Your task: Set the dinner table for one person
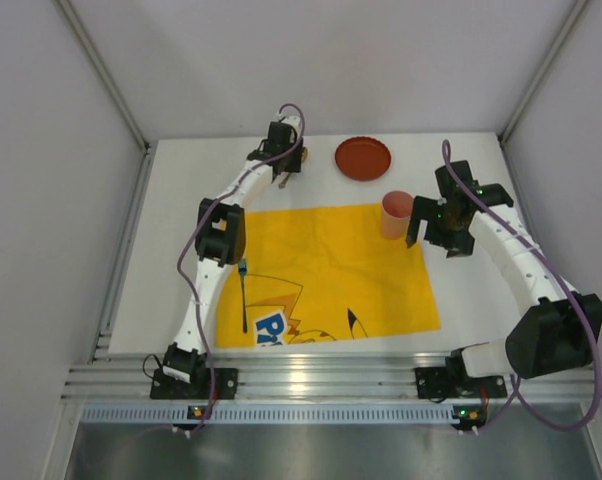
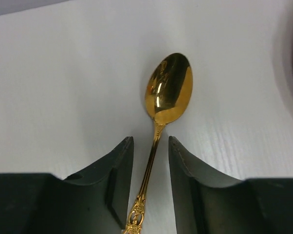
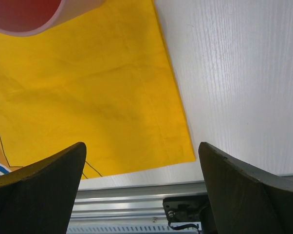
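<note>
A gold spoon [image 2: 168, 87] lies on the white dinner table [image 1: 171, 240] at the back, left of a red-brown plate [image 1: 362, 158]. My left gripper [image 1: 284, 172] is down over it. In the left wrist view the left gripper [image 2: 150, 141] straddles the spoon's thin handle, with a narrow gap of table on each side, so it is open and touching nothing. A pink cup [image 1: 396, 213] stands on the yellow cloth [image 1: 331, 270] near its far right corner. Just right of the cup my right gripper [image 1: 436, 238] is wide open and empty.
A dark utensil with a blue band [image 1: 243, 295] lies on the cloth's left side. The ribbed aluminium rail [image 1: 311, 380] runs along the near edge. In the right wrist view the right gripper [image 3: 141, 146] hangs above the cloth's [image 3: 88, 87] near right corner, the cup's rim [image 3: 25, 14] at top left.
</note>
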`<state>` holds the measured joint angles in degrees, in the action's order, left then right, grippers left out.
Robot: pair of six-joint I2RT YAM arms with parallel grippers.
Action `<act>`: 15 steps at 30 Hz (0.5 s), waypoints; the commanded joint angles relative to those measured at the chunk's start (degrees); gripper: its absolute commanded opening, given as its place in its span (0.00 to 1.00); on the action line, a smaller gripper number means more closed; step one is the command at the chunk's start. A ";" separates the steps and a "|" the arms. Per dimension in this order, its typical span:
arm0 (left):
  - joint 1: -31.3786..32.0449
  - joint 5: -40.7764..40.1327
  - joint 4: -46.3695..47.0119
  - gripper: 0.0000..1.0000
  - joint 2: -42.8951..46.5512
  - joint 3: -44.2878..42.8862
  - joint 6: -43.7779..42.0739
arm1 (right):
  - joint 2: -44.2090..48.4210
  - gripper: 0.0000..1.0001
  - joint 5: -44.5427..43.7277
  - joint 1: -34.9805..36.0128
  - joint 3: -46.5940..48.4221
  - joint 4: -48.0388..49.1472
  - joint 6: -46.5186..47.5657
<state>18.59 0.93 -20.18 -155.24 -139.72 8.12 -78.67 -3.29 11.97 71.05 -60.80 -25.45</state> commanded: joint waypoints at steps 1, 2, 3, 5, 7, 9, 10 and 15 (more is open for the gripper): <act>1.18 -10.23 -9.87 0.39 -0.15 4.28 -5.48 | 0.89 1.00 1.27 -2.29 2.52 0.50 2.95; 2.06 -10.94 -10.66 0.33 -0.24 3.93 -5.83 | 0.89 0.99 1.53 -2.56 2.52 0.33 3.82; 2.59 -12.51 -10.66 0.19 -0.33 3.84 -6.88 | 0.89 1.00 1.62 -2.91 2.61 0.24 4.18; 3.55 -15.42 -11.01 0.11 -0.94 3.40 -7.24 | 0.54 1.00 1.71 -2.91 2.78 -0.20 4.89; 3.82 -16.31 -11.71 0.10 -1.20 3.23 -7.50 | 0.54 1.00 2.06 -2.83 2.61 -0.29 5.15; 3.82 -16.31 -13.47 0.05 -1.56 2.53 -6.89 | 0.71 1.00 1.80 -2.48 2.52 -0.29 5.41; 3.82 -16.31 -13.83 0.03 -1.73 2.35 -6.72 | 0.89 1.00 1.62 -2.30 2.52 -0.29 5.41; 3.73 -20.35 -16.02 0.00 1.50 2.44 -4.61 | 1.59 1.00 2.41 -1.77 2.17 0.24 5.24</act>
<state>22.83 -16.21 -23.35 -154.39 -138.76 2.72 -78.67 -1.58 9.74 71.05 -60.88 -20.97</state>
